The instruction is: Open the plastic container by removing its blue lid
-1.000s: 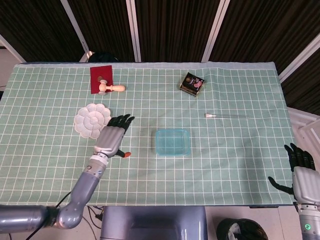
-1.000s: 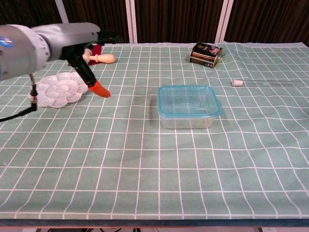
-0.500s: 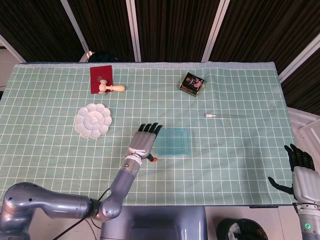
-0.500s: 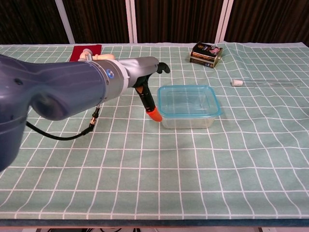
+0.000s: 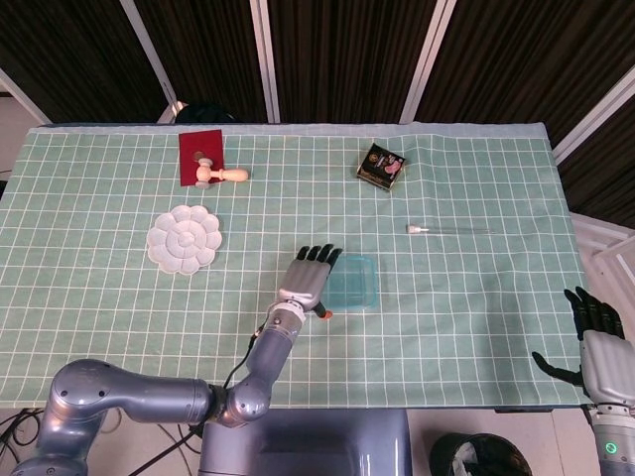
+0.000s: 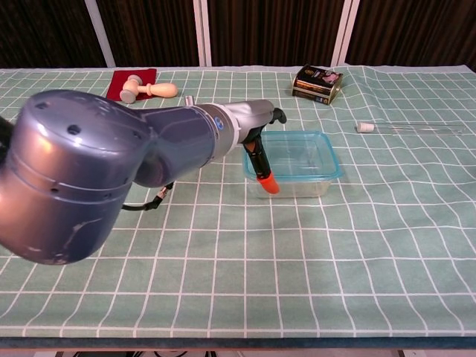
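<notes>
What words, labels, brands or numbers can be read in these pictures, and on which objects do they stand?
None can be read with certainty.
Small dark tin near the far edge of the table: it has a printed picture label, but any lettering is too small and blurred to read.
Left arm: a small round blue mark near the wrist, too blurred to read.
Blue lid, white palette, red cloth: no text visible.

**Left edge of container crowded, right side open**

Over the plastic container's [image 5: 350,283] left rim, blocked by the left hand [image 5: 310,275] and its arm. Open cloth along the right and near sides. Farther off: test tube [image 5: 444,230] to the right, small tin [image 5: 381,165] behind, paint palette [image 5: 185,238] well left. Right hand [image 5: 598,337] off the table's [image 5: 476,327] right edge.
</notes>
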Controlling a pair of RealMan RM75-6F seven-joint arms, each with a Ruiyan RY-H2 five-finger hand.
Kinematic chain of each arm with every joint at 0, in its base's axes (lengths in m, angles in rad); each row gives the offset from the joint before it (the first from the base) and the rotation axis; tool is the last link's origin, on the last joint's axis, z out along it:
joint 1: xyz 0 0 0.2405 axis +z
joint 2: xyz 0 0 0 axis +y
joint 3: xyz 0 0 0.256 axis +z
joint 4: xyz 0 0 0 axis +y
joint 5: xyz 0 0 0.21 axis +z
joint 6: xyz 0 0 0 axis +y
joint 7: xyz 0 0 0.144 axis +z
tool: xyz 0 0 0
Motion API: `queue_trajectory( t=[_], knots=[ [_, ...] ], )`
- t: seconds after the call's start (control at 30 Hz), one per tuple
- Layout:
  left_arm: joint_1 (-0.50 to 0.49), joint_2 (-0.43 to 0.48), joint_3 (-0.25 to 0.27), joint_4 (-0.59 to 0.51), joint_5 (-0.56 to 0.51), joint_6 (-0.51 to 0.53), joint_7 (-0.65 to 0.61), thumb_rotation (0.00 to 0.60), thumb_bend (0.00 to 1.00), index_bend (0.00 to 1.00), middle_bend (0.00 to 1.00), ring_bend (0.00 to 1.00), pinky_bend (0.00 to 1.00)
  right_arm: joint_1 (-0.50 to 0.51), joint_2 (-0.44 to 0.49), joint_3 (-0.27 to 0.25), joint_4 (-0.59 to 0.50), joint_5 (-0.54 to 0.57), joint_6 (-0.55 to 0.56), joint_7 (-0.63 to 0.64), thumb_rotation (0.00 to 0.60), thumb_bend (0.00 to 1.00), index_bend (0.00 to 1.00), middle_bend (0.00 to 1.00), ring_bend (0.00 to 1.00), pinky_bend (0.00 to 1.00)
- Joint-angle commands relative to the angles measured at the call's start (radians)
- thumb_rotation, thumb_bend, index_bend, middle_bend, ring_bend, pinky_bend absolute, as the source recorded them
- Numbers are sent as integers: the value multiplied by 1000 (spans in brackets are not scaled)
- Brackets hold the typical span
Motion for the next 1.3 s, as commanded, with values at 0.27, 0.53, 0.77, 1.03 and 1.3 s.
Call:
queue_trajectory(
  t=[0.27, 0.53, 0.77, 1.03, 1.3],
  knots=[
    [-59, -65, 13, 147, 70, -60, -68, 600, 97, 194, 211, 263, 373, 1, 6, -5, -7, 1, -6, -3, 600, 289, 0, 0, 0, 0],
    [2, 39, 92, 67, 179, -70, -102, 600, 96, 206, 232, 272, 376, 1, 9, -8, -9, -5, -4, -8, 600, 289, 0, 0, 0, 0],
    [77, 295, 190, -81, 332, -306, -184, 600, 97, 206, 232, 238, 369, 4, 9, -14, -7, -21, -4, -15, 600, 289, 0, 0, 0, 0],
    [180, 427, 215, -107, 689, -452, -462, 600, 71, 206, 200, 231, 368, 12, -6, -11, -10, -52, 17, -47, 600, 288, 0, 0, 0, 0],
    [212, 424, 262, -43, 1020, -440, -736, 600, 68, 205, 195, 231, 368, 51, -65, -15, -71, -82, -6, -128, 600, 289, 0, 0, 0, 0]
  ],
)
